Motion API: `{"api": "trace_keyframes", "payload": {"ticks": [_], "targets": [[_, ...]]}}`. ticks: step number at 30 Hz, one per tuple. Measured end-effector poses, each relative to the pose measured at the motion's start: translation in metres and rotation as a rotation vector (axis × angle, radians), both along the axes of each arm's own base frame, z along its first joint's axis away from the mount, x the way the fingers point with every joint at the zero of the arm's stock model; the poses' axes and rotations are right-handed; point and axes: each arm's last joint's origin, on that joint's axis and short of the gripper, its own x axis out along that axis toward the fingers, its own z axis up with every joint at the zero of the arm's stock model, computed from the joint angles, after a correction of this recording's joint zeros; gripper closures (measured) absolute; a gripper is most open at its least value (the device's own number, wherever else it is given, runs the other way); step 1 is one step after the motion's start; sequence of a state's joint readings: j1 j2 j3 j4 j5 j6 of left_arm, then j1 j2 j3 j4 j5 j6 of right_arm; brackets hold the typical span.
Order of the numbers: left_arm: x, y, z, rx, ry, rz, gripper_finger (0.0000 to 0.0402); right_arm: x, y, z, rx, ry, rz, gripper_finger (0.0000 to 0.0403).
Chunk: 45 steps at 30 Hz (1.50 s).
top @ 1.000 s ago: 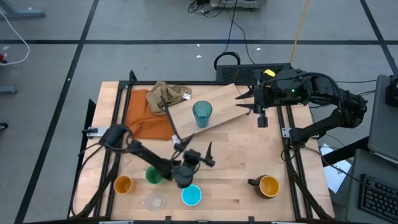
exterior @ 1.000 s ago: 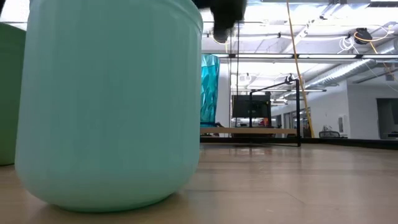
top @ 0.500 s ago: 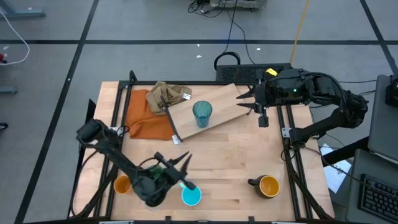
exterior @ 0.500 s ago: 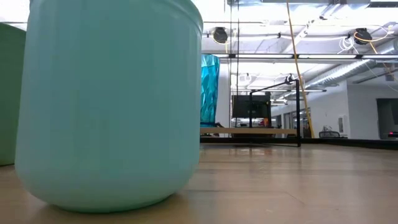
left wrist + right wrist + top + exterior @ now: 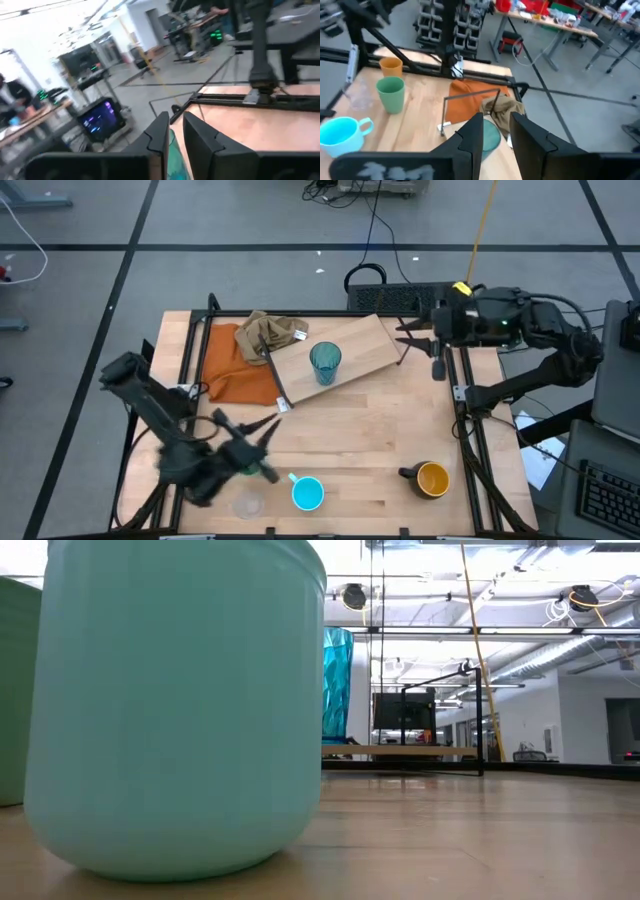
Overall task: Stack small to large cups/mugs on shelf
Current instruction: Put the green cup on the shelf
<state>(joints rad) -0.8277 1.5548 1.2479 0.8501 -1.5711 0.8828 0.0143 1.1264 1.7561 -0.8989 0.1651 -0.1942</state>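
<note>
My left gripper (image 5: 262,463) is high over the near left of the table, closing above the green cup (image 5: 14,690), which stands on its base beside the light-blue mug (image 5: 307,493). The clear glass (image 5: 246,505) and the black mug (image 5: 430,478) also stand near the front edge. The orange cup (image 5: 390,65) is hidden under my left arm in the high view. The teal tumbler (image 5: 325,363) stands on the shelf (image 5: 350,352). My right gripper (image 5: 405,342) hangs open off the shelf's right end, holding nothing. My left gripper has nothing between its two nearly closed fingers (image 5: 159,137). The fingers reach in from the table's left side. The cup's base stays on the table.
An orange cloth (image 5: 235,368) with a crumpled tan rag (image 5: 272,332) lies at the far left, against the shelf's black leg (image 5: 270,375). Bare wood lies between the shelf and the front row of cups. Black frame rails (image 5: 470,420) run along the table's sides.
My left gripper has swung from above the light-blue mug toward the table's left edge, its elbow moving out past the left rail. My right gripper has drawn back a little toward the right edge. In the low view the green cup and the light-blue mug stay where they were.
</note>
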Motion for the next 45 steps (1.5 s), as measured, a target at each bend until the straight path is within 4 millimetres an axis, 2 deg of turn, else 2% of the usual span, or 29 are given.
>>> {"api": "trace_keyframes", "payload": {"ticks": [3,6,8,10,12,15,17,22,25,28,32,37,41,45], "targets": [[-0.039,0.011,0.031,-0.063,-0.054,-0.075,0.0363,-0.008,0.006,-0.007,-0.004,-0.051,0.018,0.0316],[-0.087,0.024,0.043,-0.117,-0.090,-0.195,0.0381,-0.015,0.011,-0.017,-0.007,-0.111,0.032,0.0316],[-0.118,0.040,0.041,-0.181,-0.128,-0.279,0.0394,-0.018,0.013,-0.027,-0.013,-0.142,0.029,0.0316],[-0.141,0.058,0.029,-0.260,-0.185,-0.366,0.0398,-0.019,0.016,-0.038,-0.016,-0.164,0.025,0.0316],[-0.155,0.072,0.014,-0.271,-0.259,-0.555,0.0395,-0.019,0.017,-0.049,-0.021,-0.173,0.012,0.0316],[-0.166,0.084,-0.005,-0.179,-0.334,-0.870,0.0391,-0.020,0.018,-0.059,-0.016,-0.176,-0.019,0.0316],[-0.170,0.092,-0.019,-0.133,-0.326,-0.946,0.0392,-0.020,0.019,-0.061,-0.011,-0.194,-0.045,0.0316],[-0.174,0.102,-0.052,-0.177,-0.234,-1.129,0.0399,-0.019,0.023,-0.058,-0.004,-0.237,-0.035,0.0316],[-0.168,0.105,-0.070,-0.210,-0.193,-1.214,0.0393,-0.019,0.024,-0.057,-0.033,-0.247,-0.075,0.0316],[-0.160,0.109,-0.079,-0.235,-0.188,-1.279,0.0392,-0.016,0.026,-0.058,-0.047,-0.240,-0.104,0.0316],[-0.146,0.121,-0.091,-0.281,-0.171,-1.227,0.0399,-0.007,0.030,-0.060,-0.041,-0.229,-0.104,0.0316],[-0.133,0.134,-0.094,-0.231,-0.184,-1.267,0.0399,0.006,0.036,-0.064,-0.049,-0.222,-0.102,0.0316],[-0.124,0.149,-0.111,-0.225,-0.164,-1.145,0.0397,0.009,0.040,-0.064,-0.059,-0.223,-0.082,0.0316],[-0.119,0.166,-0.138,-0.280,-0.174,-1.020,0.0400,0.009,0.043,-0.065,-0.061,-0.217,-0.069,0.0316]]}}
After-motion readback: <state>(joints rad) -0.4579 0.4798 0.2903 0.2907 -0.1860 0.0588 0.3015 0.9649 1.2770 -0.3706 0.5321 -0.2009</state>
